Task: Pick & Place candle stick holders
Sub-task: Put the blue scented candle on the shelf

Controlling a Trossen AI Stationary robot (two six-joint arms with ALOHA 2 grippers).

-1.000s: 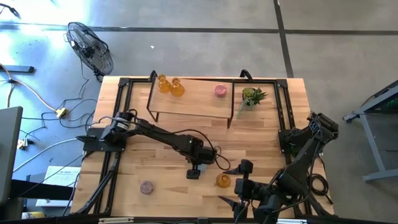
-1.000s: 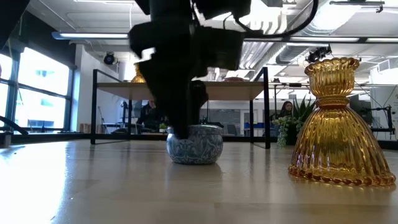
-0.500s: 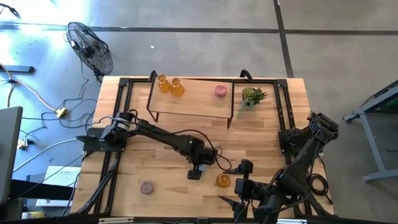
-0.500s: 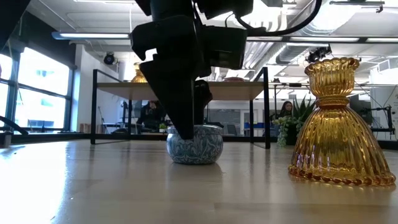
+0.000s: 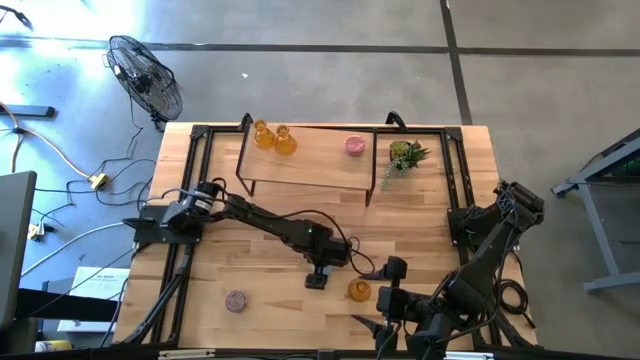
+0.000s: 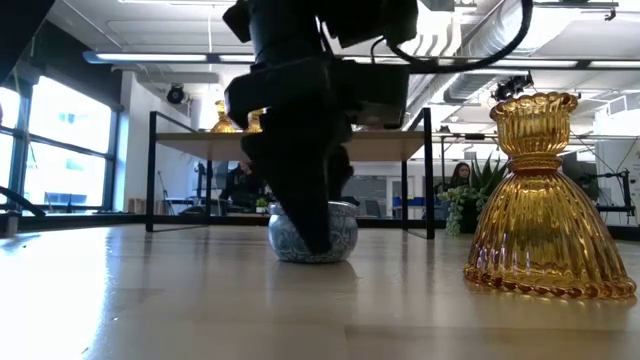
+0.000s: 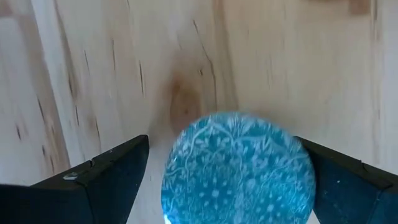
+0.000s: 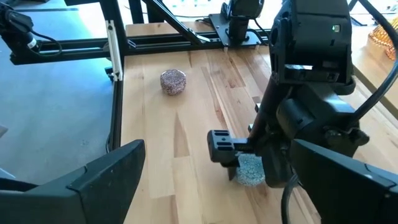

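A squat blue-grey candle holder (image 7: pixel 239 171) stands on its base on the table, near the front middle; it also shows in the low view (image 6: pixel 345 238). My left gripper (image 7: pixel 221 149) is open and points down over it, one finger on each side with a small gap (image 5: pixel 318 276). An amber bottle-like holder (image 5: pixel 359 290) stands just to its right. A mauve round holder (image 5: pixel 236 300) stands at the front left. Two amber holders (image 5: pixel 273 138) and a pink one (image 5: pixel 354 145) stand on the far shelf. My right gripper (image 8: pixel 217 149) is open and empty at the front right.
A black-framed wooden shelf (image 5: pixel 305 160) spans the far middle of the table. A small green potted plant (image 5: pixel 405 155) stands at its right end. Black rails (image 5: pixel 185 250) run along the table's left and right sides. A fan (image 5: pixel 145 75) stands on the floor beyond.
My left gripper has gone down and a little toward the table's right edge, and its open fingers now stand lower around the blue-grey holder. The holder has stayed where it was.
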